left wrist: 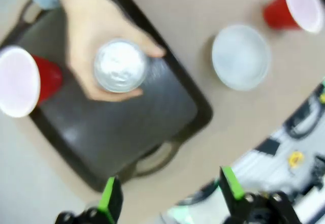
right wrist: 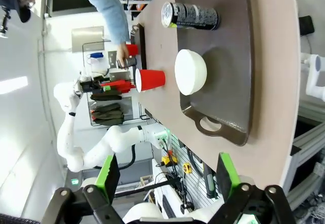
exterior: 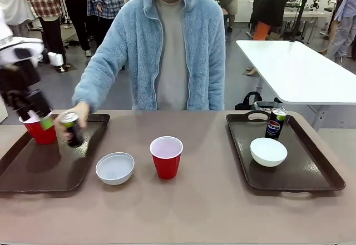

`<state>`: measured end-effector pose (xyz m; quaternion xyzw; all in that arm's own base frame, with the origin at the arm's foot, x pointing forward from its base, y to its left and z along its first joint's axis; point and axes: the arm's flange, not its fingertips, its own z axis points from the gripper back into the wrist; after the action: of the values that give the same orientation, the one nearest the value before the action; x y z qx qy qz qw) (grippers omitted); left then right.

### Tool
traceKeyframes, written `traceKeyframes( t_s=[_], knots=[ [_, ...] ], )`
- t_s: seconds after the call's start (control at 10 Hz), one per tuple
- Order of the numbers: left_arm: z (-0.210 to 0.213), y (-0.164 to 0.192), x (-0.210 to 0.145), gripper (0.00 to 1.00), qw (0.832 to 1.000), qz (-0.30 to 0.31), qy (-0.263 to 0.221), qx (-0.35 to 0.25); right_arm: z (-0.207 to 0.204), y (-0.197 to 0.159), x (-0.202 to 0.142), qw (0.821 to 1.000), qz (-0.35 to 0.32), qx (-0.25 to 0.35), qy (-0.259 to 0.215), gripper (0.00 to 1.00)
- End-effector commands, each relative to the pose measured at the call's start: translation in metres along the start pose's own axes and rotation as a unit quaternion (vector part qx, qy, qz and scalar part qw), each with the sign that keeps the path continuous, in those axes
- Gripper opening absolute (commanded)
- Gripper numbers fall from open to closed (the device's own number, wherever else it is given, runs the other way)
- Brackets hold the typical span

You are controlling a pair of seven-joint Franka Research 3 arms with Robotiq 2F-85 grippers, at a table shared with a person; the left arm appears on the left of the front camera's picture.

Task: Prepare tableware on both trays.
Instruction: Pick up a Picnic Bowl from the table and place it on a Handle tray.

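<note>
On the left tray (exterior: 33, 170) stands a red cup (exterior: 40, 130). A person's hand (exterior: 78, 114) holds a Pepsi can (exterior: 72, 129) tilted above that tray. My left gripper (exterior: 34, 113) hovers blurred high up, off to the side of the red cup. In the left wrist view it (left wrist: 170, 193) is open and holds nothing, high over the tray (left wrist: 127, 122). A white bowl (exterior: 115, 168) and a second red cup (exterior: 166, 156) stand on the bare table. The right tray (exterior: 300, 170) carries a can (exterior: 276, 123) and a bowl (exterior: 268, 151). My right gripper (right wrist: 167, 176) is open, well back from that tray (right wrist: 238, 56).
The brown table (exterior: 211, 211) has free room in front of the bowl and the cup. Behind it at the right is a white table (exterior: 300, 73), with a black bag (exterior: 253, 100) beside it. The person in a blue fleece stands at the far side.
</note>
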<state>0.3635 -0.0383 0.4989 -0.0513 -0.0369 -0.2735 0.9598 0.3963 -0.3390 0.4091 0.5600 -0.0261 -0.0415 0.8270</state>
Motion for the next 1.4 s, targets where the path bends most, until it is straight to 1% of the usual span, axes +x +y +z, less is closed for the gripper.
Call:
traceKeyframes(
  t_s=[0.0,0.2,0.8,0.9,1.0,1.2,1.3],
  knots=[
    [0.0,-0.001,-0.063,1.0,0.998,-0.068,0.011,-0.004,0.001,0.001,0.0,1.0,-0.002,0.003,-0.005,1.0],
    [-0.001,-0.013,-0.073,1.0,0.996,-0.087,0.011,-0.009,0.001,0.001,0.0,1.0,-0.002,0.003,-0.005,1.0],
    [-0.004,-0.012,-0.062,1.0,0.997,-0.071,0.016,-0.005,0.001,0.001,0.0,1.0,-0.002,0.003,-0.005,1.0],
    [-0.007,-0.015,-0.054,1.0,0.998,-0.064,0.019,0.003,0.001,0.001,0.0,1.0,-0.002,0.003,-0.005,1.0],
    [-0.013,-0.023,-0.034,1.0,0.999,-0.044,0.023,0.011,0.001,0.001,0.0,1.0,-0.002,0.003,-0.005,1.0],
    [-0.027,-0.042,0.001,1.0,0.998,-0.033,0.048,0.011,0.001,0.001,0.0,1.0,-0.002,0.003,-0.005,1.0],
    [-0.034,-0.05,0.022,1.0,0.999,-0.012,0.05,0.013,0.001,0.001,0.0,1.0,-0.002,0.003,-0.005,1.0]
  ],
)
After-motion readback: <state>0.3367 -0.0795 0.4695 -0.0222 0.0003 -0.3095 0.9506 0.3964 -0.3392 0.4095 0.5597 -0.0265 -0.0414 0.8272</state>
